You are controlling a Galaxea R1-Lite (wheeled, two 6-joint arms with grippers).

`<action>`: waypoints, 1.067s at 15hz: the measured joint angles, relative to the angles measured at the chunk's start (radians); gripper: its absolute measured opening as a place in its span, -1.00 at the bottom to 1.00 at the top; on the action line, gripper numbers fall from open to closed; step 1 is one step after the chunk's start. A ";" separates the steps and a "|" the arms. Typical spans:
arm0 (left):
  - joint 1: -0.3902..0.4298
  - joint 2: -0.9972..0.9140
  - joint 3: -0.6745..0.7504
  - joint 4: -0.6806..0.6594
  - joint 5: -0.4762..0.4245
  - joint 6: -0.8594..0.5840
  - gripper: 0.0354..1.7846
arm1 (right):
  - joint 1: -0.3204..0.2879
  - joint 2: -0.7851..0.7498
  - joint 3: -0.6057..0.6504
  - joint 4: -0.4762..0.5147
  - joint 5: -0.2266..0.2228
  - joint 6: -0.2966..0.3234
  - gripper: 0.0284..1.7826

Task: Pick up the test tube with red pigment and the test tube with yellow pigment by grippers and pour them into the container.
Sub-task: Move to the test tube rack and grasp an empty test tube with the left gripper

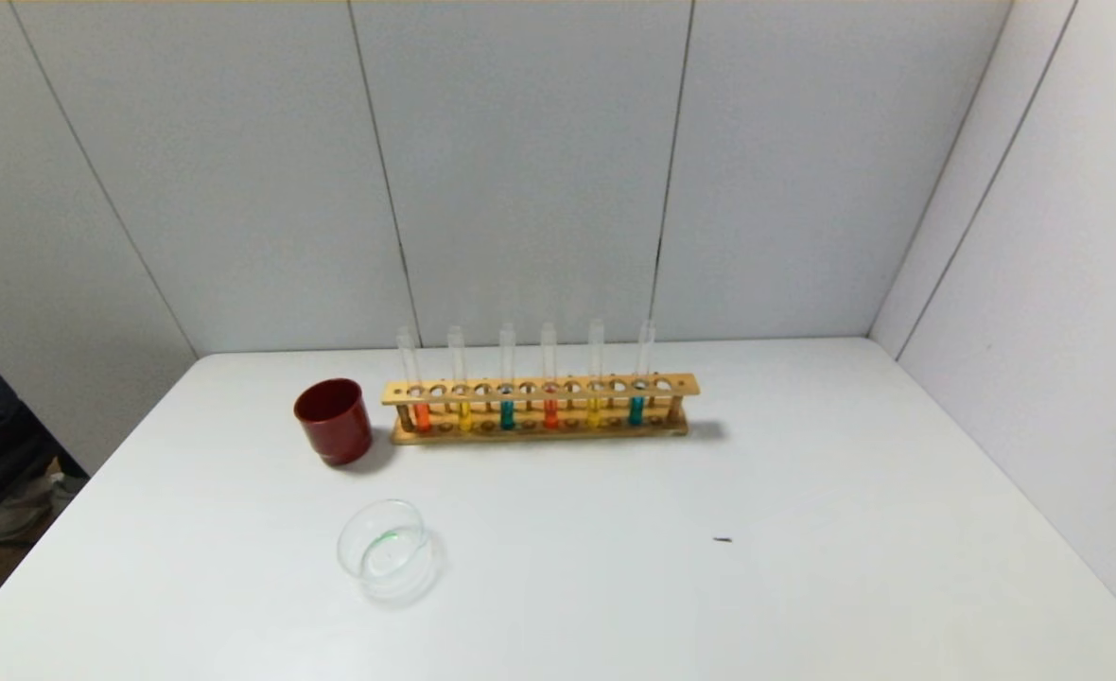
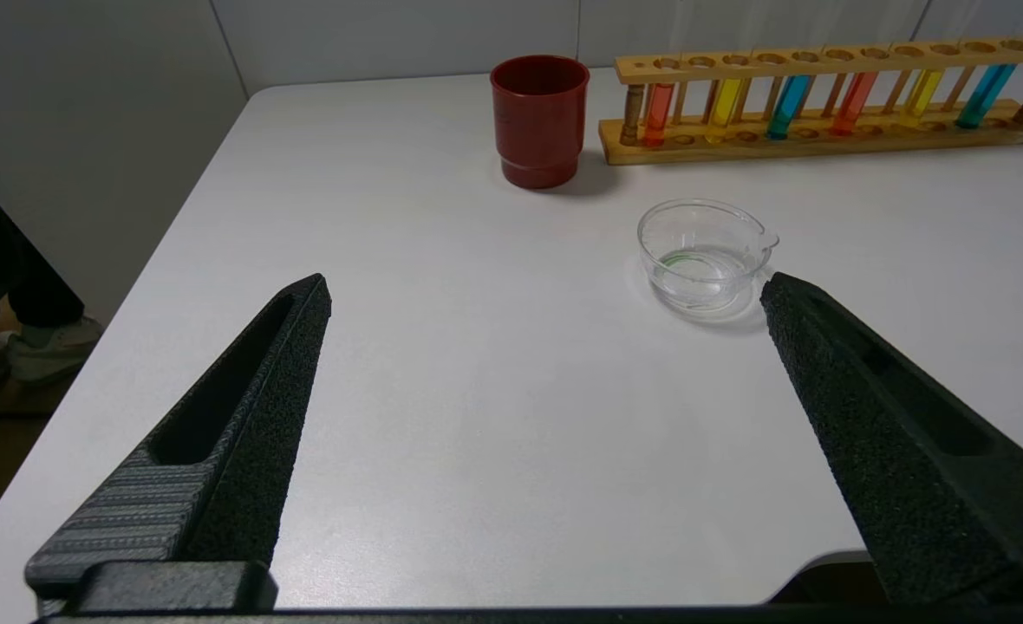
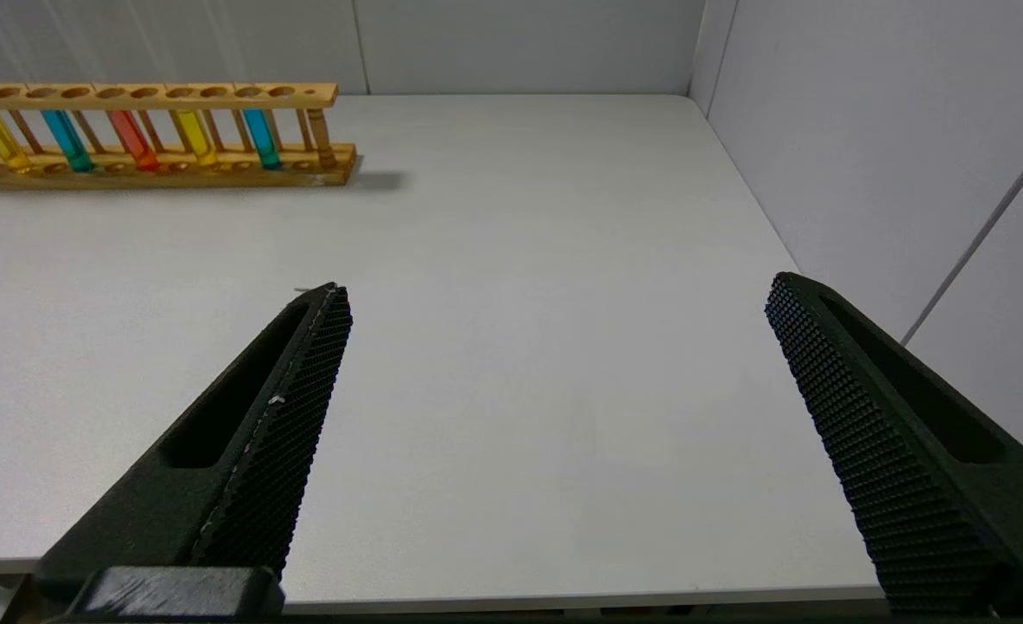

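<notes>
A wooden rack (image 1: 539,388) at the back of the table holds several upright tubes. The test tube with red pigment (image 1: 421,416), orange-red, stands at the rack's left end and shows in the left wrist view (image 2: 657,113). A test tube with yellow pigment (image 1: 464,416) stands beside it; its twin (image 1: 594,412) stands further right. The container (image 1: 383,549), a clear glass dish, sits in front of the rack's left end (image 2: 702,256). My left gripper (image 2: 546,290) is open and empty near the table's front edge, short of the dish. My right gripper (image 3: 555,290) is open and empty at the front right.
A dark red cup (image 1: 333,421) stands just left of the rack. The rack also holds two teal tubes (image 1: 507,414) (image 1: 636,410) and a purer red tube (image 1: 550,413). Grey walls close in the back and right. A small dark speck (image 1: 723,540) lies on the white table (image 1: 804,567).
</notes>
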 joint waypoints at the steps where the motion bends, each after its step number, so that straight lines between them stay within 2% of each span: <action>1: 0.000 0.000 0.000 0.000 0.000 0.000 0.96 | 0.000 0.000 0.000 0.000 0.000 0.000 0.96; 10: -0.003 0.001 -0.014 0.028 -0.027 0.055 0.96 | 0.000 0.000 0.000 0.000 0.000 0.000 0.96; 12: -0.003 0.004 -0.089 0.064 -0.075 0.046 0.96 | 0.000 0.000 0.000 0.000 0.000 0.000 0.96; 16: -0.005 0.103 -0.380 0.241 -0.169 0.024 0.96 | 0.000 0.000 0.000 0.000 0.000 0.000 0.96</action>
